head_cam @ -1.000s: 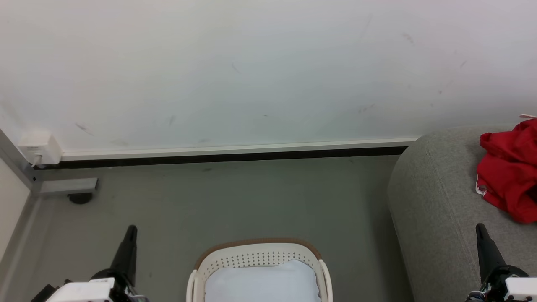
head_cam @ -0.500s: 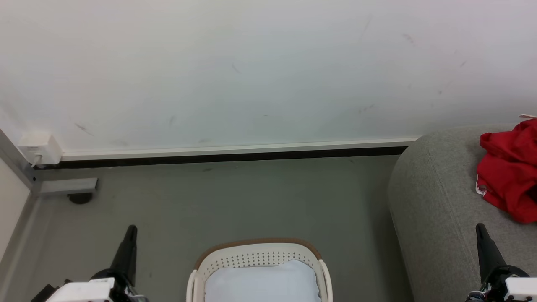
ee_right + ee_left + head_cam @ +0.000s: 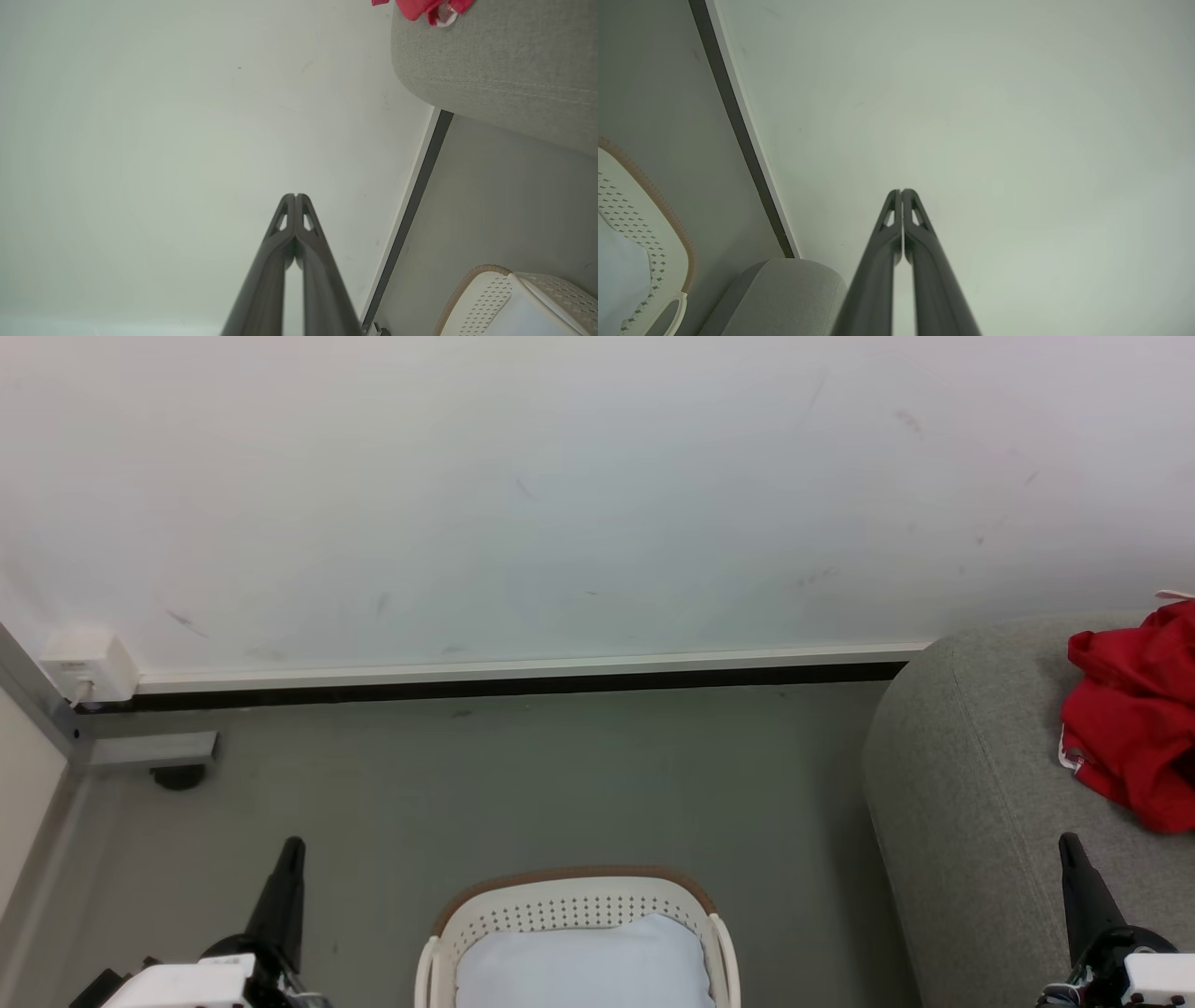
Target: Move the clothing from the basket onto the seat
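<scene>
**Head and two wrist views.** The clothing point(image 3: 1134, 719) is a crumpled red garment with a scrap of white trim at its near left edge. It lies on top of the seat point(image 3: 962, 803) at the far right, well apart from the basket point(image 3: 571, 887). The basket stands on the floor point(image 3: 523, 775) at near centre. The left end effector point(image 3: 901, 191) and the right end effector point(image 3: 295, 196) each have their fingers pressed together on nothing, and both point toward the wall point(image 3: 560, 504). The left one is left of the basket, and the right one is in front of the near part of the seat.

**Handling (judged).** The garment looks light, limp and soft, and not fragile. Smooth jersey cloth may slide between thin fingers, and a lifted piece would drape and trail. A raised fold or bunched ridge offers the surest pinch; a flat layer offers a poor one.

**Hidden or cut off.** The right edge of the head view cuts the garment, so its full extent and any lettering cannot be made out. The bottom edge cuts the basket. A pale cushion point(image 3: 583, 961) covers the part of the basket's interior that shows. Whether red cloth lies under it, or nearer, cannot be told.
</scene>
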Controlling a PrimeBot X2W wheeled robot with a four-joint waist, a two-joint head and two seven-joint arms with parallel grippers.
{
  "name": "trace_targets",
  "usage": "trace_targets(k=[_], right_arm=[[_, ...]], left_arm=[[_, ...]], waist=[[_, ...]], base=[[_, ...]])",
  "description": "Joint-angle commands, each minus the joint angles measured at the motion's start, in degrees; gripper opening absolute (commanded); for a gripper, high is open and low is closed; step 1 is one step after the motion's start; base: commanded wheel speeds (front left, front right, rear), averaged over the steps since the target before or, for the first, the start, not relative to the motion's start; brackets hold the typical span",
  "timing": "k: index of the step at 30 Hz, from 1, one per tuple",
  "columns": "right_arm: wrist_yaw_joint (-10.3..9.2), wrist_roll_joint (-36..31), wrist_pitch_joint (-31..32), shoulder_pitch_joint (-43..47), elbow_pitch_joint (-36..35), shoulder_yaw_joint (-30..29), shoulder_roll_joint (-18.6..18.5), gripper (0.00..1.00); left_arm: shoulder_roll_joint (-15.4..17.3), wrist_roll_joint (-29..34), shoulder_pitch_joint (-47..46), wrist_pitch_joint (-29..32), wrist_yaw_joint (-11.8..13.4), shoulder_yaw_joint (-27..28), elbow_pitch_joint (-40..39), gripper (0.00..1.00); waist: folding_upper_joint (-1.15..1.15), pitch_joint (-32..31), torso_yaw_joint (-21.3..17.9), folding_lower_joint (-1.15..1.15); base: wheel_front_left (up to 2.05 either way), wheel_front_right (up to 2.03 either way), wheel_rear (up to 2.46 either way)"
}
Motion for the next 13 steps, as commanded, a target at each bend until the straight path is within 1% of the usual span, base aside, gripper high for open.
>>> trace_targets(k=[1,13], right_arm=[[-0.12,0.10,0.16,-0.74,-0.24,-0.19,-0.37,0.00],[-0.12,0.10,0.15,-0.74,-0.23,-0.19,-0.37,0.00]], left_arm=[[0.38,-0.77,-0.48,0.20,-0.37,0.14,-0.18,0.00],[0.38,-0.77,-0.48,0.20,-0.37,0.13,-0.17,0.00]], waist=[[0.00,0.00,0.00,0.00],[0.00,0.00,0.00,0.00]], base=[[0.00,0.00,0.00],[0.00,0.00,0.00]])
